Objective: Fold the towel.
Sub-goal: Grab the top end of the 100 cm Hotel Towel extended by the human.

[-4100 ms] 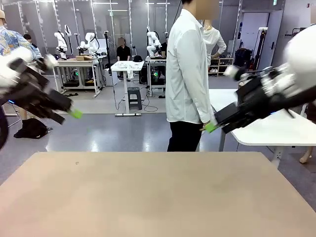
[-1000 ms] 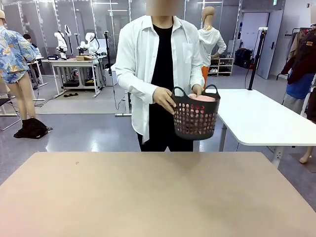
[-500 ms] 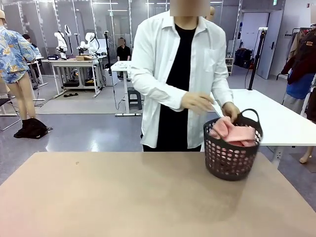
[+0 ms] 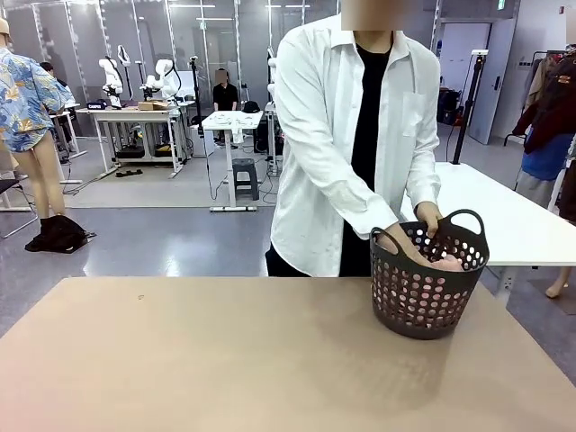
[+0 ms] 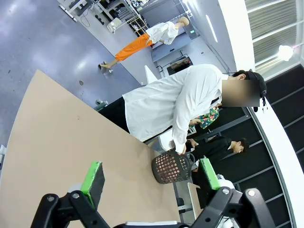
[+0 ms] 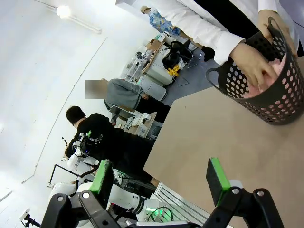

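Folding is not yet begun — the towel [image 4: 445, 264] lies bunched inside the black basket [image 4: 423, 301], the person's hand [image 4: 399, 240] reaching in. The left pincer [image 5: 151, 175] and right pincer [image 6: 160, 175] gape wide and empty, well apart from the basket.

Right gripper [image 6: 160, 175] with green-padded jaws wide apart, tan table [image 6: 213, 137] beyond, black perforated basket [image 6: 266, 97] standing on it, person's hand [image 6: 254, 64] inside on pink towel [image 6: 286, 76]

A black perforated basket [image 4: 418, 306] is set on the tan worktop [image 4: 225, 360], toward its far right. Just behind it a person in a white shirt [image 4: 324, 135] is bent forward; a white table [image 4: 513, 225] is seen beyond.
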Controlling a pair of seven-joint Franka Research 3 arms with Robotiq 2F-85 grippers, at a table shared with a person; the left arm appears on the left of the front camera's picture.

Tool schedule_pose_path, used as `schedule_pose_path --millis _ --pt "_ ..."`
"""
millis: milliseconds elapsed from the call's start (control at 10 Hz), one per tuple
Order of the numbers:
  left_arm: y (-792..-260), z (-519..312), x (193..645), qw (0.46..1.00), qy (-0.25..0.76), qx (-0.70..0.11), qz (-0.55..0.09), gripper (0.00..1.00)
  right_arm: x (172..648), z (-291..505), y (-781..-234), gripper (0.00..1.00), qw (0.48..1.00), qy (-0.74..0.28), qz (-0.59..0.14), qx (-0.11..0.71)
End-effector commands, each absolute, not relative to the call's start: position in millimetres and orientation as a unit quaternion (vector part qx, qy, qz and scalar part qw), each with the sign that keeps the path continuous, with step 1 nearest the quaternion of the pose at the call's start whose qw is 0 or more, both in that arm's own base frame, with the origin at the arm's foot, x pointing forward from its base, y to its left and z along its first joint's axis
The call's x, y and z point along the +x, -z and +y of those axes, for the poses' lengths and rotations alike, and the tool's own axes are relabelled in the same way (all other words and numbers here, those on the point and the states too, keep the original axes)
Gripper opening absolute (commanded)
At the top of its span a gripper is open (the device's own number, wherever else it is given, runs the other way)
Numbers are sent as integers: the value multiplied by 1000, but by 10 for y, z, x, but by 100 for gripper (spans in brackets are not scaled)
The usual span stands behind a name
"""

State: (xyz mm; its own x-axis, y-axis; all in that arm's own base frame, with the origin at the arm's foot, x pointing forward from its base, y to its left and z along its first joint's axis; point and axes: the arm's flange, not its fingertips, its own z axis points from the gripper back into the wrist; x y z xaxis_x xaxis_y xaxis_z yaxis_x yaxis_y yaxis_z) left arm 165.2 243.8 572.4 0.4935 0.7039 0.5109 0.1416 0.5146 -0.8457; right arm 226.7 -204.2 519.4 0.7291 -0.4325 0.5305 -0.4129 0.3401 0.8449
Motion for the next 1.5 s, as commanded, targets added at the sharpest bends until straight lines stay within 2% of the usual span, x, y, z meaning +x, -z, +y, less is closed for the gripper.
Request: schedule_pose_path --millis 0,1400 --pt "-5733 2433 1675 734 -185 -456 -468 100 2279 -2060 -5211 100 729 -1 -376 573" --pt "-5733 2433 1675 734 -185 -456 -468 100 2279 -2060 -5211 100 729 -1 -376 573"
